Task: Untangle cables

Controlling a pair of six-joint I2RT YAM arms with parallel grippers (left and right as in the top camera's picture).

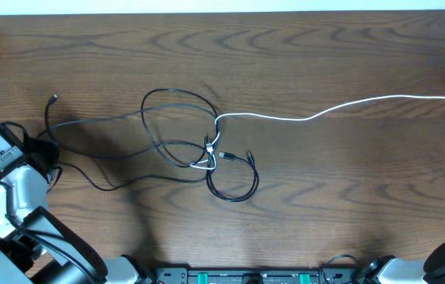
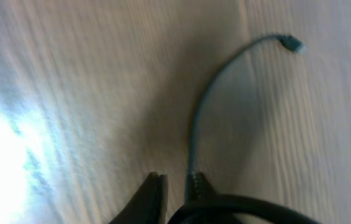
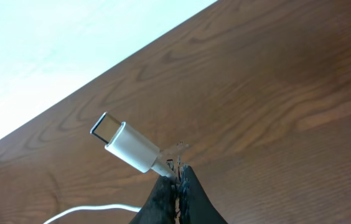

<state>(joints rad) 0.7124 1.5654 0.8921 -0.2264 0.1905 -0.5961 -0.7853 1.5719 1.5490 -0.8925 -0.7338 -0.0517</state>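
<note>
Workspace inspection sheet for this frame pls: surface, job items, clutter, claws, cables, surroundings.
Surface: brown wood-grain table.
Job's things: black cable and white cable tangled mid-table at the knot; not yet untangled.
Clutter: nothing seen.
Grippers: left claw slightly open, black cable rising from beside one finger; whether it is gripped is unclear. Right claw shut on white cable just behind the white plug.
Cables: white cable runs from the knot to the table's right edge; black cable loops around the knot, black plug at far left.
Surroundings: pale strip beyond the table's far edge.
</note>
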